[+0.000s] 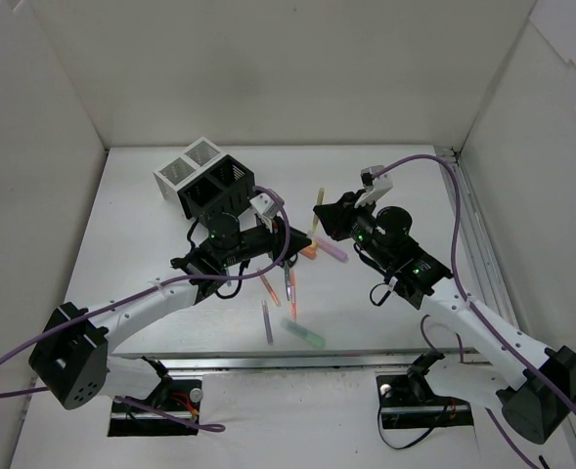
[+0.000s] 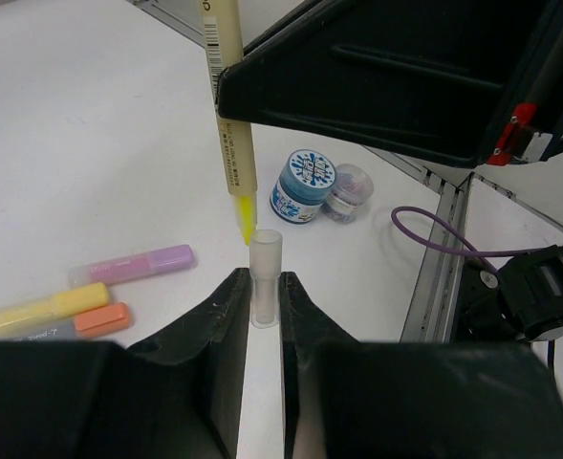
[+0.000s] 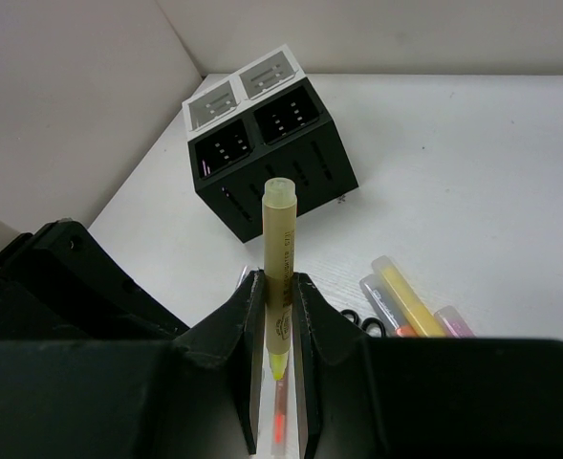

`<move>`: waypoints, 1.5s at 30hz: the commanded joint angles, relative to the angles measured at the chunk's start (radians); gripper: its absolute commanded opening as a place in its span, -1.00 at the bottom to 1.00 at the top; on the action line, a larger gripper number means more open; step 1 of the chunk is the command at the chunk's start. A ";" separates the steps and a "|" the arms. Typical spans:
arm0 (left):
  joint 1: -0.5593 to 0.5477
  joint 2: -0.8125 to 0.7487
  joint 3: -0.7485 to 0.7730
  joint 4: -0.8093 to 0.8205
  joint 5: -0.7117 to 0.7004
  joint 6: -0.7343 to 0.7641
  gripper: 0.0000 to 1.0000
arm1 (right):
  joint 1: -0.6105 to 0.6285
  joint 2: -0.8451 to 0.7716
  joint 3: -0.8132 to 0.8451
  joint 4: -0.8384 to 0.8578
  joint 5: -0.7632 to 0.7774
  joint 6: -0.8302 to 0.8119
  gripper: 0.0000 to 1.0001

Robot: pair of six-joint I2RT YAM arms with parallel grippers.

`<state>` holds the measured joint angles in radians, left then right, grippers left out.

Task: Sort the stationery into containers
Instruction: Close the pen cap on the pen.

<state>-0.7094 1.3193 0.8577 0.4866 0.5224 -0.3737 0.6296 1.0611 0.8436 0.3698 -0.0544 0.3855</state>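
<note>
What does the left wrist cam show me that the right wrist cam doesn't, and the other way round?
Left wrist only: the clear cap pinched in the left gripper, just below the tip of the yellow highlighter, plus two small round jars. Right wrist only: the containers, two white cups behind two black, and what look like black scissors handles on the table. Both: the yellow highlighter clamped tip-down in the right gripper, and loose highlighters lying on the table.
</note>
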 commanded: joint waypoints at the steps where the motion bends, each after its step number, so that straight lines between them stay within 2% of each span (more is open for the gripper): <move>1: 0.011 -0.034 0.023 0.087 0.007 0.016 -1.00 | 0.004 -0.016 0.051 0.067 0.025 -0.008 -1.00; 13: 0.011 -0.035 -0.002 0.087 0.010 0.024 -1.00 | 0.007 -0.013 0.127 0.043 -0.008 -0.059 -1.00; 28: 0.011 -0.043 -0.011 0.113 0.011 0.030 -1.00 | 0.008 0.039 0.103 0.034 -0.071 -0.013 -1.00; 45: 0.011 -0.057 -0.034 0.124 -0.016 0.038 -1.00 | 0.009 0.007 0.075 0.009 -0.062 -0.005 -1.00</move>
<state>-0.7094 1.3144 0.8196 0.5213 0.5175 -0.3611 0.6300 1.0988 0.9081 0.3241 -0.1131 0.3779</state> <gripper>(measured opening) 0.118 0.114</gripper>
